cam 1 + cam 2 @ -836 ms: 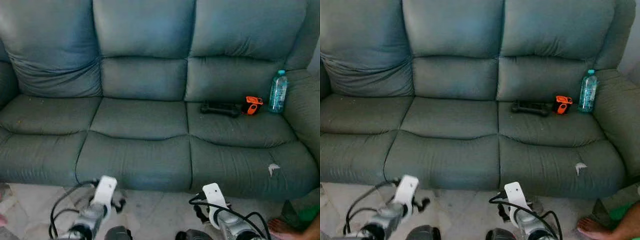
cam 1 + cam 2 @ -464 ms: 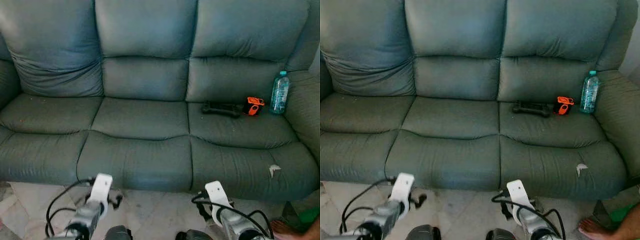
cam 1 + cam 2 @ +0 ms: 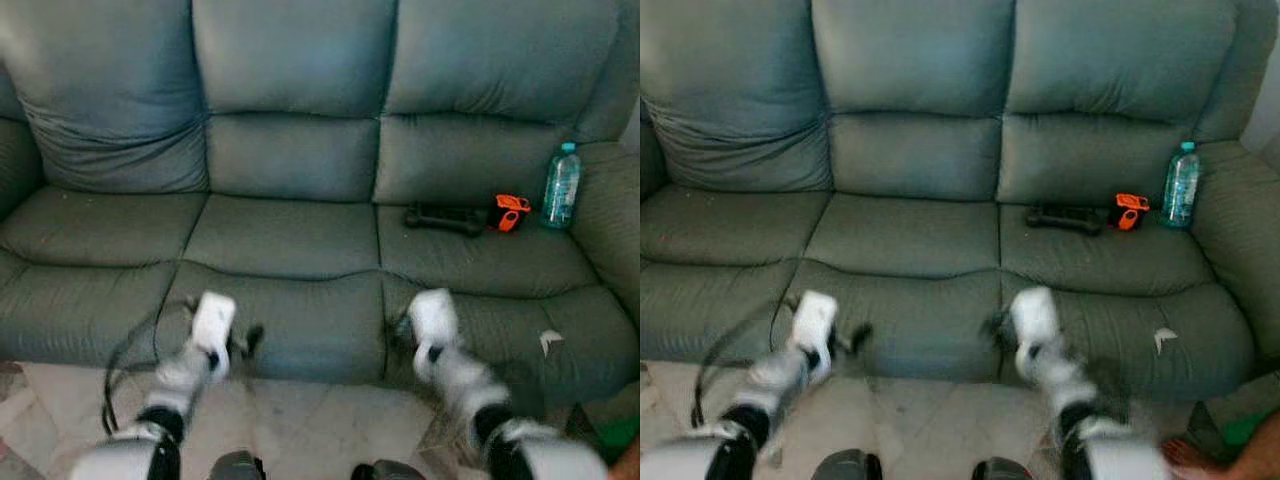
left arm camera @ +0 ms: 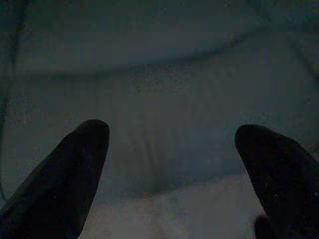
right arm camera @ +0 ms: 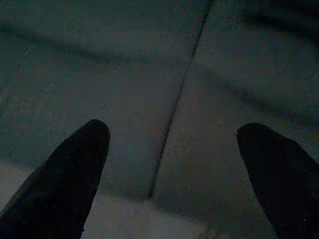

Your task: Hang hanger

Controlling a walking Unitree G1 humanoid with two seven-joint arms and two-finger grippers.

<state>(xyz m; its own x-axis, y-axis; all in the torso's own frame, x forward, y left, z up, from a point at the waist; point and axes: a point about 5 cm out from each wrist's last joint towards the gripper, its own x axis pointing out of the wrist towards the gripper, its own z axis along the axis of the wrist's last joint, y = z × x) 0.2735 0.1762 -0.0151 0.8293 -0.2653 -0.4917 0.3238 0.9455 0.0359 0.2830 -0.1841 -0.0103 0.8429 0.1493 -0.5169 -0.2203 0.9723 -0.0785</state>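
Grey-green sofa (image 3: pixel 290 240) faces the robot; left gripper (image 4: pixel 169 149) and right gripper (image 5: pixel 172 149) hang before its seat front, jaws wide, holding nothing.

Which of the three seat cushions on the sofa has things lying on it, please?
The seat cushion on the robot's right. A black dumbbell, an orange object and a water bottle sit along its back edge; the middle and left cushions carry none of these.
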